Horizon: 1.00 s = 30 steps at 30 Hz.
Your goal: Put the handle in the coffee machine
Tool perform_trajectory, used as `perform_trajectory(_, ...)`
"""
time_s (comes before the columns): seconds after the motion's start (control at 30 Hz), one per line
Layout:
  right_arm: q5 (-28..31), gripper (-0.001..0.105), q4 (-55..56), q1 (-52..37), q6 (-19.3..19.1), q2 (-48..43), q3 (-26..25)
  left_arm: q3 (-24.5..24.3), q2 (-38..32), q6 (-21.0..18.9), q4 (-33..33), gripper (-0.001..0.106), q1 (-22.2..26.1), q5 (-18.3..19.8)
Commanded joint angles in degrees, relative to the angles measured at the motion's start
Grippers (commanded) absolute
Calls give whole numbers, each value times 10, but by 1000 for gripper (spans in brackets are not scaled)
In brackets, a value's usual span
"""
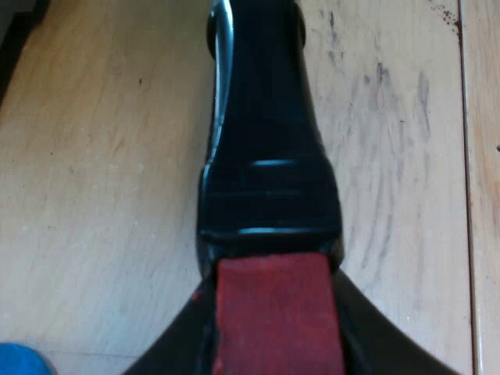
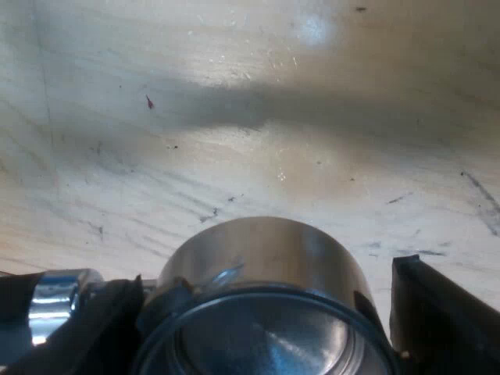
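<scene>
Your left gripper (image 1: 273, 328) is pinching the holder (image 1: 266, 141) by the very tip of its handle: the black fingers (image 1: 176, 348) close in from both sides on the red end (image 1: 277, 312), and you can see no gap between them and it. From that grip the dark handle runs straight away from the wrist, glossy, with a stepped collar just ahead of the red part, and a thin bright strip of metal (image 1: 224, 55) shows along one side at its far end. Below it lies the pale wooden table (image 1: 101, 172), marked with grey scuffs and a seam between boards; you cannot tell from this view whether the handle touches the wood or hangs above it. A small patch of something blue (image 1: 16, 361) sits on the table near one finger, too little of it showing to name. Your right gripper (image 2: 262, 297) stands spread, one finger on each side of the holder's round metal cup (image 2: 266, 250). You look partly into the cup's open mouth, where the inside is shiny. One finger (image 2: 86, 328) lies against the cup beside a bright metal lug (image 2: 53, 301) that sticks out at the rim; the other finger (image 2: 445, 320) stands just apart, with a sliver of table between it and the cup wall. Beyond the cup the wood is scratched, and a soft band of shadow crosses it.
</scene>
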Motion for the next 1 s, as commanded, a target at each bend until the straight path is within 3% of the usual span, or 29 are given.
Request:
perform_trajectory(0.03, 5, 95, 7, 0, -15, -10, -9, -2, -2, 3, -6, 0, -2, 5)
perform_trajectory(0.07, 5, 105, 7, 0, -16, -10, -9, -2, -2, 3, -6, 0, -2, 5)
perform_trajectory(0.63, 107, 103, -2, 0, -16, -28, -9, -25, -2, 3, 27, 0, 4, 5)
perform_trajectory(0.87, 107, 103, -2, 0, -17, -68, -9, -37, -6, 3, 63, 0, 42, 5)
perform_trajectory(1.0, 126, 103, -8, 0, -17, -75, -9, -48, -26, 1, 85, 0, 96, 8)
